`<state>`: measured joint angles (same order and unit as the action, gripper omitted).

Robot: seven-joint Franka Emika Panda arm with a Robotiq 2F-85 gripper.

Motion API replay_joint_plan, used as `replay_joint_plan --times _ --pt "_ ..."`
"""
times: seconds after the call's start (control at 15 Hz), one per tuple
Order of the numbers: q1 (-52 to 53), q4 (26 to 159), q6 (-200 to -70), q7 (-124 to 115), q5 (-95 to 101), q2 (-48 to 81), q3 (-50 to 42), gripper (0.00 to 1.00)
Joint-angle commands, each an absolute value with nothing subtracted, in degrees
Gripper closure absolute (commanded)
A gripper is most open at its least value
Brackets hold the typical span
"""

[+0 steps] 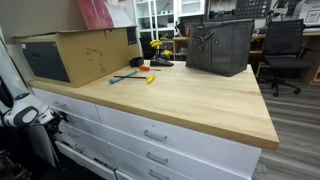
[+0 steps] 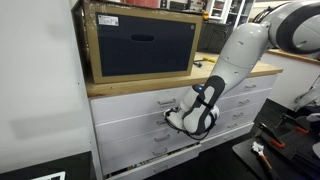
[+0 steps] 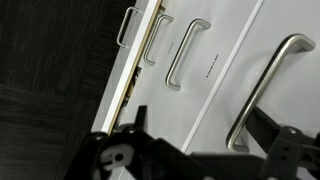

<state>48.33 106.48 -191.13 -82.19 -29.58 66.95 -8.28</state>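
Gripper (image 2: 184, 122) hangs low at the white drawer fronts under the counter (image 1: 190, 100), close to a drawer handle (image 3: 262, 90), fully open, lower drawer (image 2: 140, 155) ajar; a clean grip likely needs jaws squared across the bar, centred

White-painted flat drawer fronts (image 3: 225, 50), plain; brushed silver metal bar handles (image 3: 265, 90); black two-finger gripper (image 3: 197, 125); glossy white robot arm (image 2: 240, 50); pale honey wood-grain countertop (image 1: 190, 100); brown cardboard box (image 1: 95, 50), dark navy panel; charcoal grey felt bag (image 1: 220, 47); grey plank floor (image 1: 295, 140).
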Motion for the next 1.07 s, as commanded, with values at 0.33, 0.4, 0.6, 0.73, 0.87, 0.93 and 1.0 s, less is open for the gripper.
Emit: replay_joint_plan --times 0.33,0.4,0.6,0.73,0.87,0.93,1.0 --pt "43.48 101.15 -190.28 -81.1 -29.75 69.98 -4.37 0.0" --pt "42.63 101.05 -190.18 -81.02 -29.67 70.02 -3.58 0.0" --pt "41.14 101.3 -190.06 -80.95 -29.81 69.87 -1.84 0.0" --pt "39.97 101.56 -189.91 -80.81 -29.67 69.66 -0.34 0.0" --pt "38.79 101.87 -189.67 -80.53 -29.33 69.34 1.28 0.0" --pt "38.11 101.93 -189.56 -80.4 -29.15 69.36 2.11 0.0" --pt "37.36 102.07 -189.22 -80.35 -29.05 69.2 2.92 0.0"
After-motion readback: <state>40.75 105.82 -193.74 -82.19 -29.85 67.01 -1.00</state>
